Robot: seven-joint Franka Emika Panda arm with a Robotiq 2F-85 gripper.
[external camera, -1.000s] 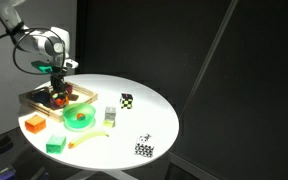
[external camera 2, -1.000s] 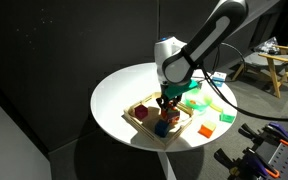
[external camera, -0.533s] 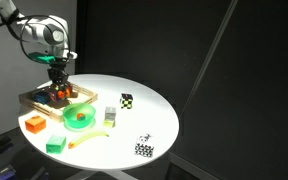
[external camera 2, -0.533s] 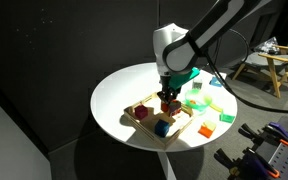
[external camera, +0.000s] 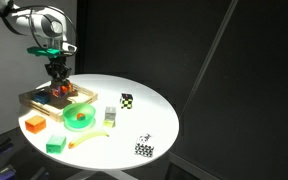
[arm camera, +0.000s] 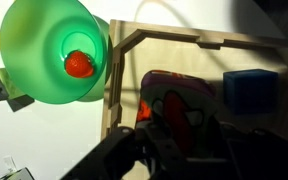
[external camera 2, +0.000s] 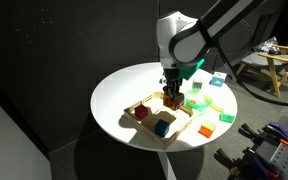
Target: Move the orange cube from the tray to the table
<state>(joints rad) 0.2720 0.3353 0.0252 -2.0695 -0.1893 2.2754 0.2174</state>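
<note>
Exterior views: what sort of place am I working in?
Likely a lab or studio: black curtains behind a spotlit round white table staged with toy blocks, a wooden chair beyond.

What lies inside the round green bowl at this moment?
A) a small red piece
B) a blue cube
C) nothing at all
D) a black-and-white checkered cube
A: in the wrist view, a small red piece rests at the bottom of the green bowl, and nothing else is in it.
</note>
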